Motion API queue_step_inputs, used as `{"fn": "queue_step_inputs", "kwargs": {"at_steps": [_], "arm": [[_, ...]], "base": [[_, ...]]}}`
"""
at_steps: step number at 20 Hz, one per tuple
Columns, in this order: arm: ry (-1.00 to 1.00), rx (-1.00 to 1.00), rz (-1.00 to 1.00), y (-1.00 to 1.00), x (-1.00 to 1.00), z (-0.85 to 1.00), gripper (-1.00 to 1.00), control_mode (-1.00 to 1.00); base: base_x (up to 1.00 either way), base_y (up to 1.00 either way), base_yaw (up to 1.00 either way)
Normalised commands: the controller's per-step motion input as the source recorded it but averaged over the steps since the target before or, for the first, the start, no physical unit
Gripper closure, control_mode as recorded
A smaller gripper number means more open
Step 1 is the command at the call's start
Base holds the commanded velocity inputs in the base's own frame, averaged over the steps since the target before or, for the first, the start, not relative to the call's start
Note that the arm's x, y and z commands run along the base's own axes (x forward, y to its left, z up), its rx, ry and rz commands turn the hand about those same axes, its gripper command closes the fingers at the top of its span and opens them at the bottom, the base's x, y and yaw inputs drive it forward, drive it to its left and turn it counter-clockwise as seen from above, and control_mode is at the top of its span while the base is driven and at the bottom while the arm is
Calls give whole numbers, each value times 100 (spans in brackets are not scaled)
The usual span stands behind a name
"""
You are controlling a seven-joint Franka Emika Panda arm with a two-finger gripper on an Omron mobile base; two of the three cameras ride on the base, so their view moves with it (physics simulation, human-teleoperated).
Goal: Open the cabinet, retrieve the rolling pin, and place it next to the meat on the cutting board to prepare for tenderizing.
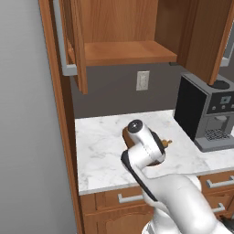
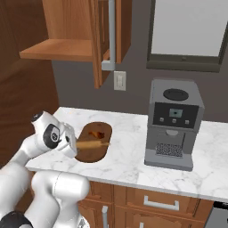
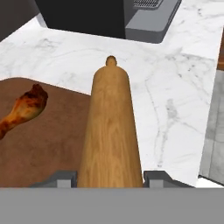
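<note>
In the left base view the cabinet (image 1: 123, 41) hangs with both doors swung wide over a bare shelf, and the arm's white wrist hides most of the cutting board (image 1: 129, 135), so that just a brown edge and a small tip of the rolling pin (image 1: 168, 143) peek out on the marble counter (image 1: 100, 141). The coffee machine (image 1: 208, 112) stands to the right.

The right base view, from the other side, shows the whole oval board (image 2: 93, 141), the meat (image 2: 94, 132) at its far part, and the rolling pin (image 2: 92, 144) lying level over the board, held out by the gripper (image 2: 76, 144).

The hand view adds the grip itself: the gripper (image 3: 110, 179) is clamped on the rolling pin (image 3: 110, 127), one finger (image 3: 61, 178) at either flank. The meat (image 3: 22, 111) lies left of the pin, near it but apart, on the board (image 3: 43, 144).
</note>
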Motion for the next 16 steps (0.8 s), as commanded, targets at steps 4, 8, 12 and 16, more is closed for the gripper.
{"fn": "queue_step_inputs", "kwargs": {"at_steps": [4, 8, 12, 16], "arm": [[7, 0, -5, 0, 35, -18, 100, -100], [7, 0, -3, 0, 32, -16, 100, -100], [6, 0, 0, 0, 30, -21, 100, -100], [3, 0, 0, 0, 28, -24, 100, -100]], "base": [[0, 0, 0], [0, 0, 0], [0, 0, 0], [0, 0, 0]]}}
